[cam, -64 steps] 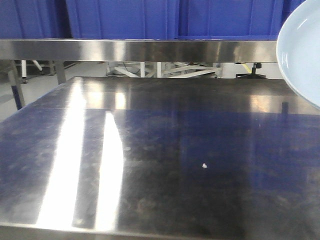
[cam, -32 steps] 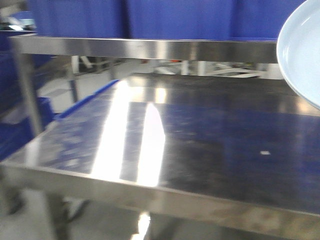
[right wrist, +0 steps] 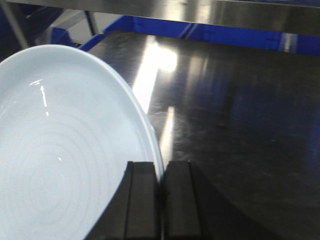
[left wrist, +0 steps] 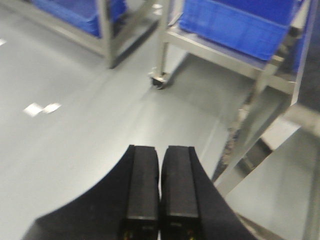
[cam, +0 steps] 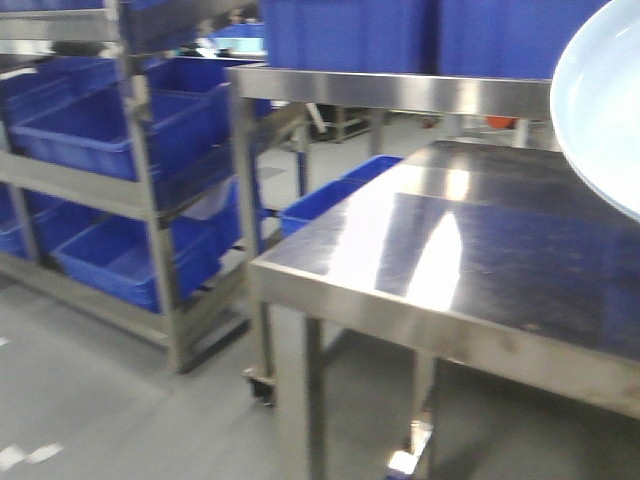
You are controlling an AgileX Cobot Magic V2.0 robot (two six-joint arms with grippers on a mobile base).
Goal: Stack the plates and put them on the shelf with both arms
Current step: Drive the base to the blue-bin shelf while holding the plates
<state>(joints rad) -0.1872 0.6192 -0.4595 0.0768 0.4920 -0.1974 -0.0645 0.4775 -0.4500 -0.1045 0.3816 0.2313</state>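
One pale bluish-white plate (cam: pixel 605 110) with faint concentric rings shows at the right edge of the front view, held up above the steel table (cam: pixel 470 250). In the right wrist view my right gripper (right wrist: pixel 161 172) is shut on the rim of this plate (right wrist: pixel 65 150), which fills the left of that view. My left gripper (left wrist: pixel 160 155) is shut and empty, hanging over the grey floor (left wrist: pixel 75 110) beside the table's leg. The second plate is out of view.
A steel upper shelf (cam: pixel 400 92) carries blue bins (cam: pixel 400 30) above the table. At the left stands a steel rack (cam: pixel 130 190) with several blue bins. A caster wheel (left wrist: pixel 159 81) and table legs (left wrist: pixel 250 145) are near the left gripper.
The front view has swung to the left: the table has slid to the right of the frame, and the blue-bin rack and floor have come into view. The plate stays at the right edge.
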